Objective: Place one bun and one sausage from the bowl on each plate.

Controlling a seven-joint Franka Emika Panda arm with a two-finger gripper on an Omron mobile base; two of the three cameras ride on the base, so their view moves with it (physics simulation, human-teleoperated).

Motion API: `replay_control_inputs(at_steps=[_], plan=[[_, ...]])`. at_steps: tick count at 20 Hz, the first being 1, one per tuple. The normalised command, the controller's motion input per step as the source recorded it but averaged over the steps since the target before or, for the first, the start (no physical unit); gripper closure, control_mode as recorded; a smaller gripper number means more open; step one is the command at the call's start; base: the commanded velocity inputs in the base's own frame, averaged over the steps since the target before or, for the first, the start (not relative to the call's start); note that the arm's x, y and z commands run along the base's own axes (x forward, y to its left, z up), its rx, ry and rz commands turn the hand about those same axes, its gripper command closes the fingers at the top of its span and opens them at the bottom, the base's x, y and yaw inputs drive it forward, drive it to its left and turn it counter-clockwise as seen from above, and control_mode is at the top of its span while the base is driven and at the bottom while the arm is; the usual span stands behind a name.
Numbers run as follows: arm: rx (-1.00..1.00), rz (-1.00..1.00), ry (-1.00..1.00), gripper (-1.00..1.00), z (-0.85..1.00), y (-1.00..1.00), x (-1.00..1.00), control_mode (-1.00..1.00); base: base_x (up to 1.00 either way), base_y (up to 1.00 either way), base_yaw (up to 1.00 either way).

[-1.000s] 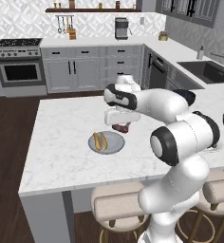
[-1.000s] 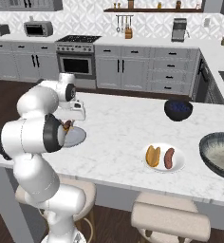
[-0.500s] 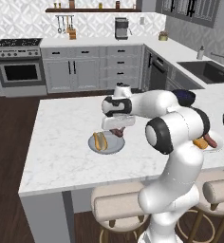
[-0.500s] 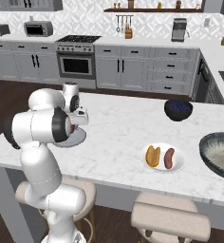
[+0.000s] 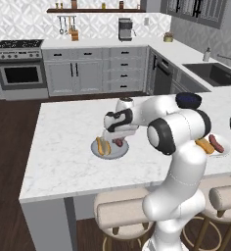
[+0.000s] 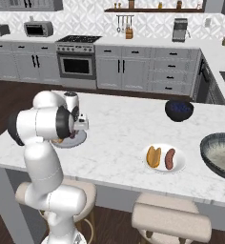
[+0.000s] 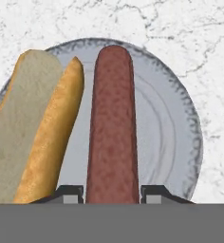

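Landmark: the grey-blue plate, lying flat on the white marble surface.

Gripper low over the grey-blue plate, its fingertips set on either side of one end of a sausage, pinching it. In the hand view the sausage runs lengthwise across the middle of the plate, and it appears to rest on or just above the plate face; I cannot tell which.

Just beside that sausage, on the same plate, lies a bun, split, pale cut face turned away from the sausage and golden crust toward it. Bun and sausage lie roughly parallel, close, a narrow strip of plate between them for most of their length.

In the left base view the grey-blue plate sits directly under the gripper, with the bun on the side away from the arm's base.

Well apart from the grey-blue plate, along the same surface toward the arm's far side, the white plate carries a second bun and a second sausage side by side. Farther still from the landmark, at the surface's end, stands the wide dark-grey bowl with a speckled inside. A smaller dark-blue bowl stands behind the white plate, toward the kitchen.
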Motion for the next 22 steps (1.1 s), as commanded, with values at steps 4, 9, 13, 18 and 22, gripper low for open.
replay_control_inputs(at_steps=[4, 9, 13, 18, 22], plan=[[0.00, 0.00, -0.12, 1.00, -0.41, -0.01, 0.12, -1.00, 0.00, 0.00, 0.00], [0.00, 0.00, -0.05, 1.00, -0.32, 0.00, 0.06, -1.00, 0.00, 0.00, 0.00], [0.00, 0.00, -0.01, 1.00, -0.26, -0.01, 0.11, -1.00, 0.00, 0.00, 0.00], [0.00, 0.00, -0.01, -1.00, -0.13, 0.00, 0.02, -1.00, 0.00, 0.00, 0.00], [0.00, 0.00, -0.04, -1.00, 0.14, 0.00, -0.16, -1.00, 0.00, 0.00, 0.00]])
